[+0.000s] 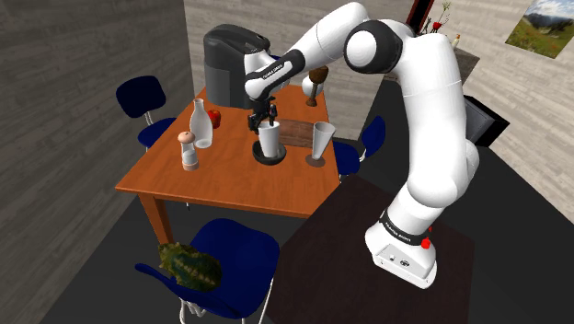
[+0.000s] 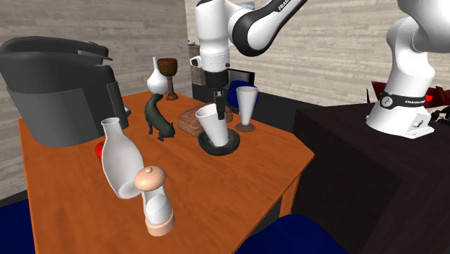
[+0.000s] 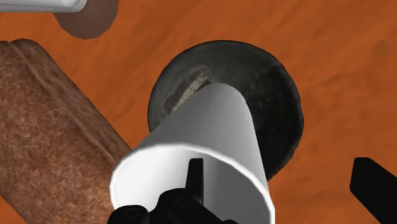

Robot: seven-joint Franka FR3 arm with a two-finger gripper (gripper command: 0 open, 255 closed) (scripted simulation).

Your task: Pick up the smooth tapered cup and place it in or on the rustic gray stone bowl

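Soft, even light falls from above in all three views. The orange bench (image 1: pixel 230 184) reads bright, while the floor (image 1: pixel 83 276) beside it is dim. The white cup (image 3: pixel 219 121) shades gently to grey along its wall. Edges are crisp throughout.

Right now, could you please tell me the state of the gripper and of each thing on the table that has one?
gripper: open, one finger inside the cup's mouth, the other outside it.
white tapered cup: upright in the bowl, not clasped.
dark grey bowl: upright on the table, holding the cup.
tall footed glass: upright, beside the bowl.
white bottle: upright.
white mill: upright.
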